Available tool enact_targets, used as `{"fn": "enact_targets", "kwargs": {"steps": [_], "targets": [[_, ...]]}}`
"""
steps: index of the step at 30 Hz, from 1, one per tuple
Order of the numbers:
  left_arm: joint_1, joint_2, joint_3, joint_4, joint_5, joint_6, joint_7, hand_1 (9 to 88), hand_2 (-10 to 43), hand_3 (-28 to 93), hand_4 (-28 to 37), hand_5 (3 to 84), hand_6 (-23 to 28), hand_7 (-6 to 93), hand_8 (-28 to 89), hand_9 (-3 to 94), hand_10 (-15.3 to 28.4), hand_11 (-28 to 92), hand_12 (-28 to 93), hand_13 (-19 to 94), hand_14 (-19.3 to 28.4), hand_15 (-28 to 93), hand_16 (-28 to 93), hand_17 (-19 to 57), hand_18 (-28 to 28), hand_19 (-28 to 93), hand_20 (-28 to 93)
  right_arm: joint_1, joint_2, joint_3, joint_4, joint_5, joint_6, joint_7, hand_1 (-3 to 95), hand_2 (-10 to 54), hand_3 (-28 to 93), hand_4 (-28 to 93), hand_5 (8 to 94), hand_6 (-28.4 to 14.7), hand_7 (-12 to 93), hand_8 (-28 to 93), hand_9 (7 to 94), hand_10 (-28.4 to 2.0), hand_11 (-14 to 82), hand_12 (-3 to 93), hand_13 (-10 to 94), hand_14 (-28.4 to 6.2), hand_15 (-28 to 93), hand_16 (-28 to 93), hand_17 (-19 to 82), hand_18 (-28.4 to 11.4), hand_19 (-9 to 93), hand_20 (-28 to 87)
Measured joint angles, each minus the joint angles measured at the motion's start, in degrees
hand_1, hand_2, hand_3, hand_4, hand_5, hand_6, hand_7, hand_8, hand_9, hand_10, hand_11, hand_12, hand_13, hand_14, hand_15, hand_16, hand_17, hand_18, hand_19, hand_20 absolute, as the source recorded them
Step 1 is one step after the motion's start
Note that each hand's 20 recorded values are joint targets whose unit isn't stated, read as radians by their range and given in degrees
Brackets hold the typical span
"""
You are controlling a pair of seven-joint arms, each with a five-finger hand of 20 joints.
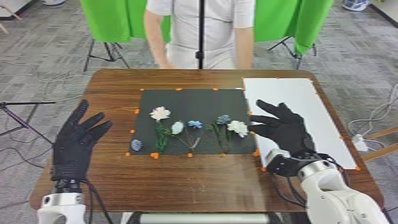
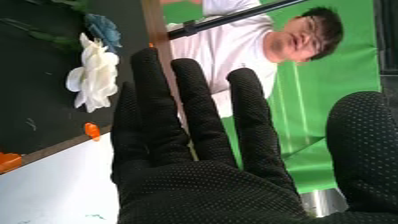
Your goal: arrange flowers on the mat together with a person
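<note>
In the head view, flowers (image 1: 160, 114) are laid on the centred dark mat (image 1: 200, 100), flanked by the left hand (image 1: 75, 146) and the right hand (image 1: 289, 134), both loosely spread, the white sheet (image 1: 298, 90) at right being partly covered, while in the right wrist view a pole (image 2: 233, 20) is seen beyond straight fingers (image 2: 197, 107).

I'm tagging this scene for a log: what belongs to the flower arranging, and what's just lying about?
For the job:
white flowers
blue flowers
pale oval bloom
black mat

Apparently not for it:
white sheet
green cloth
black pole
</note>
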Motion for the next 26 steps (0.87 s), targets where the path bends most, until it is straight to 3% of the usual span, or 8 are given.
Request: {"fn": "enact_targets", "kwargs": {"steps": [26], "targets": [[0.05,0.42,0.18,-0.12,-0.79,0.63,0.46,22.7,7.6,73,-26.2,30.2,4.1,11.6,-9,36.1,17.4,22,11,31,23.8,44,-6,-3.3,26.5,62,1,0.37,0.01,-0.11,0.09,0.74,-0.43,0.33,13.9,13.7,71,-25,43.9,0.3,13,-12,49.7,-18.9,13.2,14.3,38,-21.3,40,11,4,-20.4,47,19]]}}
